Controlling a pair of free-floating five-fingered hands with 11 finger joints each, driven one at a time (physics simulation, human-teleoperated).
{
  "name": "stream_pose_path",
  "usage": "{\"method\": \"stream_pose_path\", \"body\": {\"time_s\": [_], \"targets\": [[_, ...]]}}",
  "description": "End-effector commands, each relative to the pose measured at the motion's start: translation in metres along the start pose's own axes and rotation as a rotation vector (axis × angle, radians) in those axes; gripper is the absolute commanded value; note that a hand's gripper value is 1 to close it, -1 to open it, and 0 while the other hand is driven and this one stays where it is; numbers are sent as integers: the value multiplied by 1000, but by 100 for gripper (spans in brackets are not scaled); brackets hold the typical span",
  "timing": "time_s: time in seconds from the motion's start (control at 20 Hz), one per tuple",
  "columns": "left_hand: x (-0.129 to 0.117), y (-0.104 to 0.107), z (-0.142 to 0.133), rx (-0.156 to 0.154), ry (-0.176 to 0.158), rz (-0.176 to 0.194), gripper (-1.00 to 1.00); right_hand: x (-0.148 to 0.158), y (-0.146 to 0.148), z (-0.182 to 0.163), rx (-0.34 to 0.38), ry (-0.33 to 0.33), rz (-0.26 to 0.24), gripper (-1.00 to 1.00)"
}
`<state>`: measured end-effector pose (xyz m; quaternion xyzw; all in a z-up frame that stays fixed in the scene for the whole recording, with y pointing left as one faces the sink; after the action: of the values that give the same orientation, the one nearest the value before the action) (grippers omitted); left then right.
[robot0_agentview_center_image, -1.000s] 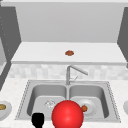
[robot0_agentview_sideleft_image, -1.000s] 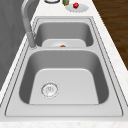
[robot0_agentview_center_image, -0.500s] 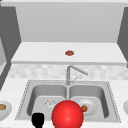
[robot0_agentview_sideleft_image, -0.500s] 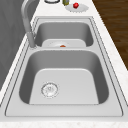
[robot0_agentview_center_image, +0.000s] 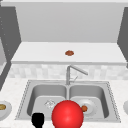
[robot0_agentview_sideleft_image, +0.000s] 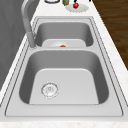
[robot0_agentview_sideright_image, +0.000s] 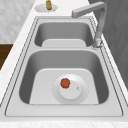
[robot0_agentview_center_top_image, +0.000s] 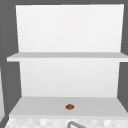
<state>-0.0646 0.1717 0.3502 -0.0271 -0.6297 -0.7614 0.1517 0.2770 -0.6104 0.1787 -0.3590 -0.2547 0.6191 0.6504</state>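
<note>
The left robot hand (robot0_agentview_center_image: 37, 119) is being shown low in the front view, at the front edge of the sink (robot0_agentview_center_image: 111, 100), just beside a large red ball (robot0_agentview_center_image: 67, 115). Whether the hand's fingers are spread or curled cannot be told, and no contact with the ball is being seen. The ball is being seen over the sink's front rim, about where the two basins meet. What it is resting on cannot be told.

Since the ball looks round and smooth, it is being judged likely to roll or slip. A wrap around its widest part would be steadier than a fingertip pinch. The faucet (robot0_agentview_center_image: 68, 73), angled over the right basin, is best being kept clear of.

A round white plate (robot0_agentview_sideright_image: 75, 96) is lying in the right basin, and a small orange-red item (robot0_agentview_sideright_image: 65, 83) is sitting on it, off centre. The left basin is holding only its drain (robot0_agentview_sideleft_image: 49, 89).

A plate (robot0_agentview_center_image: 6, 113) with a yellowish-brown item (robot0_agentview_center_image: 2, 107) is standing on the table (robot0_agentview_center_image: 12, 87) to the left of the sink. In the left side view another plate (robot0_agentview_sideleft_image: 83, 8), beyond the far basin, is carrying a small red item (robot0_agentview_sideleft_image: 75, 5). A small brown-orange thing (robot0_agentview_center_image: 69, 53) is lying on the shelf (robot0_agentview_center_image: 37, 53) above.
</note>
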Motion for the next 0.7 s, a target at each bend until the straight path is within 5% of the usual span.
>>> {"method": "stream_pose_path", "body": {"time_s": [0.0,0.65], "targets": [[0,0,0,0,0,0,0,-1,11,-15,-1,-10,8,-100],[0,0,0,0,0,0,0,-37,25,-43,-15,-70,-18,-100]]}}
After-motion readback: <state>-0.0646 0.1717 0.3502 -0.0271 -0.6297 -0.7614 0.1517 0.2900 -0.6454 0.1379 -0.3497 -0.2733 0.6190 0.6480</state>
